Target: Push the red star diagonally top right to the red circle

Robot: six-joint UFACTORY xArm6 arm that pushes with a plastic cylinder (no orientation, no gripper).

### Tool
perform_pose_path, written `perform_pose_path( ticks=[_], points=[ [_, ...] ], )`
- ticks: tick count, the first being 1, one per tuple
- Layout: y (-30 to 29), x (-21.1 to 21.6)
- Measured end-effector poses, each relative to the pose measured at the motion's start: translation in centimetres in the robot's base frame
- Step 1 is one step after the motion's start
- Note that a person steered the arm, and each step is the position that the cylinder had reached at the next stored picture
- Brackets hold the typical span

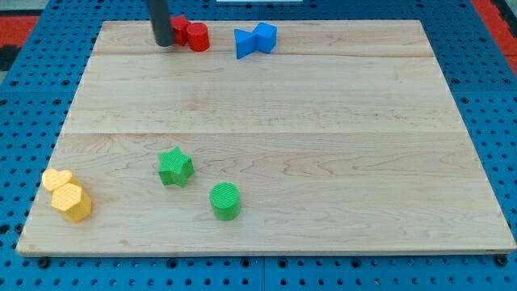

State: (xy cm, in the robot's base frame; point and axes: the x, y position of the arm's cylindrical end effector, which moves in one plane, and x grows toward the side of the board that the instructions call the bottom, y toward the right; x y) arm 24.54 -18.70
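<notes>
At the far left of the board, my tip [163,44] rests on the wood, the dark rod rising straight out of the top of the view. I have no pincer on this rig, only the rod, so no spread or pinch applies.

Just right of my tip sits the red star [178,25], partly hidden behind the rod, so I can't tell whether the two touch. Against the star's right side, and a little nearer, stands the red circle [198,36]; the two red blocks look pressed together. Both lie close to the board's far edge.

Further right along that far edge are two blue blocks. One, the blue block [245,44], has an angular shape I can't make out, and it touches the blue cube [266,35] on its right. A clear gap separates this pair from the red circle.

Well apart from all of these, in the near left part of the wooden board [323,145], the green star [174,167] sits with the green circle [225,200] near it, to the right and closer to me.

At the near left corner, the yellow heart [56,179] touches the yellow hexagon [73,202], which lies just nearer.

Around the board runs a blue pegboard [485,97].
</notes>
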Motion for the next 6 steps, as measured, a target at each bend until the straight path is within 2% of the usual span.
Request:
perform_pose_path(
  ticks=[1, 2, 3, 4, 5, 6],
  points=[
    [-2.7, -1.8],
    [-0.7, -4.5],
    [2.9, -5.1],
    [9.3, -3.2],
    [13.0, 0.9],
    [14.4, 3.3]
  ],
)
